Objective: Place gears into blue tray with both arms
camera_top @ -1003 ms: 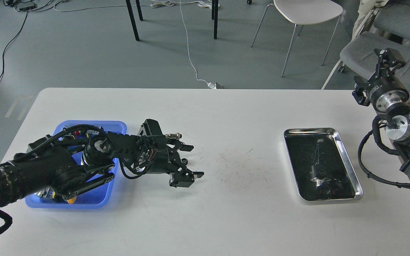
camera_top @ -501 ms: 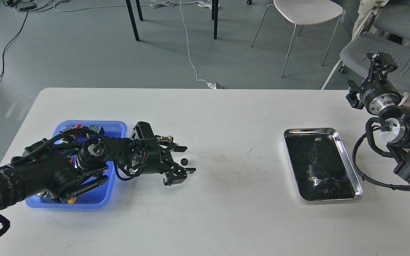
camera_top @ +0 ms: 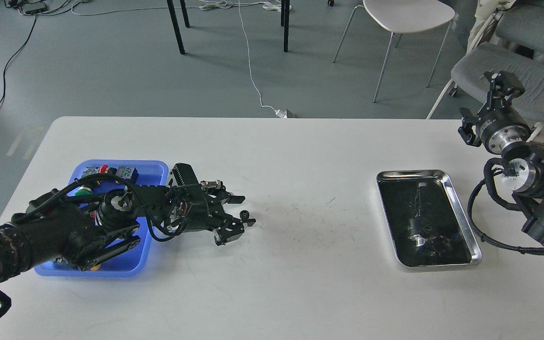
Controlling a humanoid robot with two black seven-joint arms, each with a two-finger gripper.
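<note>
A single small black gear (camera_top: pixel 244 216) lies on the white table, right of the blue tray (camera_top: pixel 128 271). My left arm reaches over the tray. Its left gripper (camera_top: pixel 247 210) is open, and the gear sits between the fingertips, close against the lower one. No other gears can be made out. Much of the tray is hidden under the arm. My right gripper (camera_top: pixel 501 81) is raised off the table's far right corner, in front of a grey chair. It looks dark, and its two fingers are wide open.
Coloured push buttons (camera_top: pixel 82 191) lie in the blue tray. A shiny steel tray (camera_top: pixel 462 215) with a dark inside sits at the table's right. Chairs (camera_top: pixel 527 80) stand beyond the far right corner, and cables run across the floor behind.
My left gripper has drawn back to the left and its fingers have narrowed, while the gear stayed in place on the table. My right gripper moved slightly left and down.
</note>
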